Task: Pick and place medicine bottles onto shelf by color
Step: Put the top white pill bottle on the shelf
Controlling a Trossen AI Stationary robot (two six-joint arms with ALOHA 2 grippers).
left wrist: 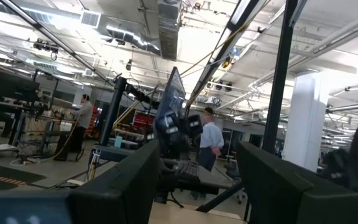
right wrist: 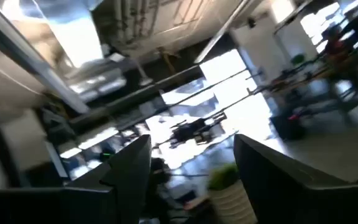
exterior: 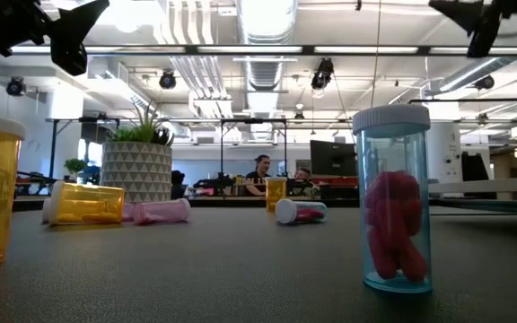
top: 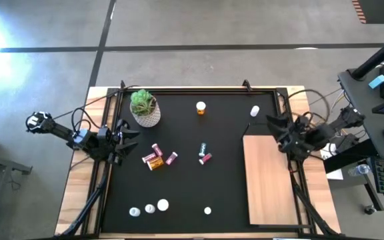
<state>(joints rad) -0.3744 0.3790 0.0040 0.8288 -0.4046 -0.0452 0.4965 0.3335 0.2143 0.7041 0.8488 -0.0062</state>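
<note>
Medicine bottles are scattered on the black mat (top: pixel 225 80). An amber one (top: pixel 201 107) and a white one (top: pixel 255 111) stand at the far side. Pink and amber ones (top: pixel 157 157) lie left of the middle, and a teal-banded one (top: pixel 203 149) lies beside a pink one (top: pixel 207 159) at the centre. White-capped ones (top: pixel 149 209) stand near the front. A clear blue bottle (exterior: pixel 393 199) with pink contents stands close in the low view. The pale wooden shelf (top: pixel 269 180) lies flat at the right. My left gripper (top: pixel 128 134) is open at the mat's left edge. My right gripper (top: pixel 273 124) is open above the shelf's far end. Both are raised, with nothing between their fingers.
A potted green plant (top: pixel 144 107) stands at the mat's far left corner. The wooden table rim (top: pixel 79 193) and black frame rails surround the mat. People sit and stand in the room beyond the table.
</note>
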